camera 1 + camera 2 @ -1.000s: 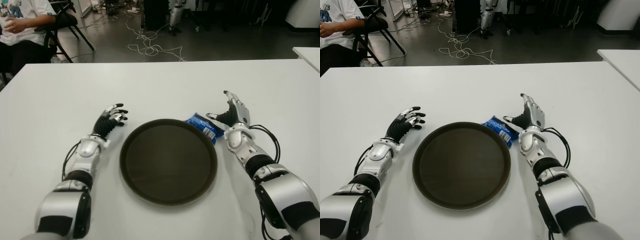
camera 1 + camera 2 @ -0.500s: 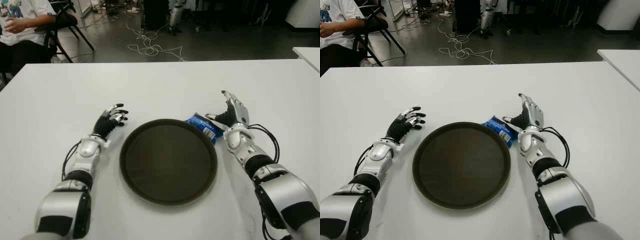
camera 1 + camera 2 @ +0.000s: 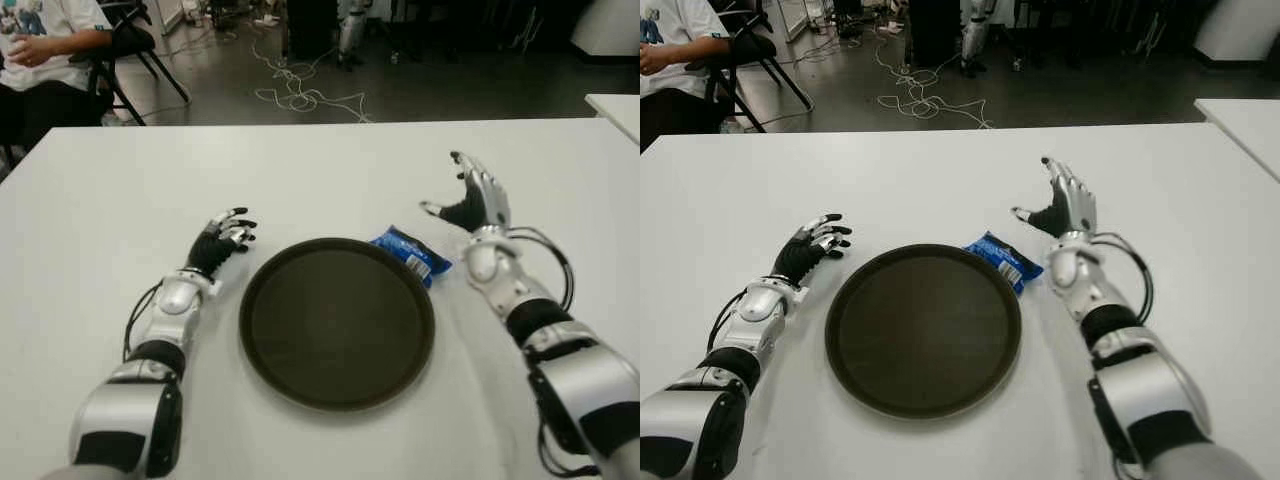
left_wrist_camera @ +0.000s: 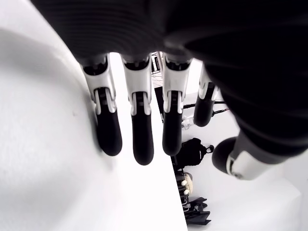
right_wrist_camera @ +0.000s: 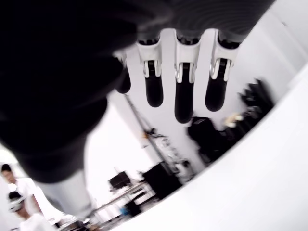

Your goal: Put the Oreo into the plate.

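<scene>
Right hand has lifted and drawn back from the Oreo packet since a second ago — was just beside it, thumb near the wrapper, now clearly apart, fingers spread, holding nothing. Packet unmoved, flat on the white table, touching the right rim of the dark plate but not in it. Reads as a re-approach before grasping; no progress yet. Left hand idle left of the plate, fingers relaxed, empty

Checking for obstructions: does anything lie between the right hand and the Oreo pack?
No. In the left eye view only bare white table separates the open right hand from the blue Oreo pack, which lies beside the brown plate.
</scene>
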Robot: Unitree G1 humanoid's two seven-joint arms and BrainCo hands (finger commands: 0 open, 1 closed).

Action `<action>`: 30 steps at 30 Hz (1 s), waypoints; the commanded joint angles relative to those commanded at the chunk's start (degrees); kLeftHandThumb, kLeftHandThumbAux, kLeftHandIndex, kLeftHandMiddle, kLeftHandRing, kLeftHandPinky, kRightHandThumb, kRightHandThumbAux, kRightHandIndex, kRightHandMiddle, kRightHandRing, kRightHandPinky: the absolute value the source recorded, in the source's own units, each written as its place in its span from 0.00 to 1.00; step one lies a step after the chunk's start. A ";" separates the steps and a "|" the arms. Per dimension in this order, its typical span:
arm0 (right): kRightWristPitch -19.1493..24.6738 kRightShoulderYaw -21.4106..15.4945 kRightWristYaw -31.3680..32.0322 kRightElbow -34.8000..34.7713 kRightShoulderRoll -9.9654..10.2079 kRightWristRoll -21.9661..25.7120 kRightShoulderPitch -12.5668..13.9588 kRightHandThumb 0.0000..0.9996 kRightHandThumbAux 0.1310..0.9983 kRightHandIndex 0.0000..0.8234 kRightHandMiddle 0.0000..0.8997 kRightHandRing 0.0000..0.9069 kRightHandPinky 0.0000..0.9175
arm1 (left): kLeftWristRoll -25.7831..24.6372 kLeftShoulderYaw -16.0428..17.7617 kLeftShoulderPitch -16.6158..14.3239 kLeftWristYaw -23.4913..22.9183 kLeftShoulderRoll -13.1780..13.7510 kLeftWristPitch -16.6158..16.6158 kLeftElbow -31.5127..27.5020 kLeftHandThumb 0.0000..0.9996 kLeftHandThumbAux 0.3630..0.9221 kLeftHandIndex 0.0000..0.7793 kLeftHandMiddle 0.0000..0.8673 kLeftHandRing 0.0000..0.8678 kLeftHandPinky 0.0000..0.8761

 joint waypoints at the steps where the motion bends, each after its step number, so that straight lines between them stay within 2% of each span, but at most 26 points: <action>1: 0.29 0.83 1.42 -0.73 -0.76 -0.88 -0.23 0.01 0.74 0.26 0.29 0.31 0.31 | -0.05 0.03 0.02 -0.14 0.01 -0.01 -0.01 0.32 0.38 0.25 0.36 0.38 0.39; 4: 1.11 1.89 3.86 -2.48 -1.78 -2.07 -0.44 0.00 0.73 0.28 0.30 0.31 0.30 | -0.11 0.09 0.07 -0.35 0.03 -0.01 -0.03 0.33 0.38 0.25 0.36 0.38 0.39; 7: 2.39 2.70 7.70 -7.14 -3.29 -2.96 0.13 0.00 0.72 0.31 0.31 0.32 0.29 | -0.02 0.02 0.10 -0.47 0.13 -0.11 -0.11 0.33 0.38 0.26 0.36 0.38 0.39; 11: 4.20 3.15 11.70 -11.79 -4.60 -3.50 1.24 0.00 0.67 0.31 0.30 0.30 0.22 | 0.22 -0.15 0.12 -0.39 0.26 -0.12 -0.15 0.32 0.36 0.26 0.36 0.38 0.39; 23: 11.20 3.77 18.99 -18.17 -6.41 -5.71 3.02 0.00 0.58 0.27 0.25 0.23 0.13 | 0.56 -0.47 0.28 -0.22 0.43 -0.15 -0.34 0.33 0.38 0.25 0.36 0.38 0.39; 30: 14.89 4.13 21.90 -21.26 -7.01 -6.99 3.99 0.00 0.54 0.24 0.22 0.19 0.10 | 0.68 -0.75 0.45 -0.24 0.54 -0.62 -0.43 0.32 0.38 0.25 0.35 0.38 0.40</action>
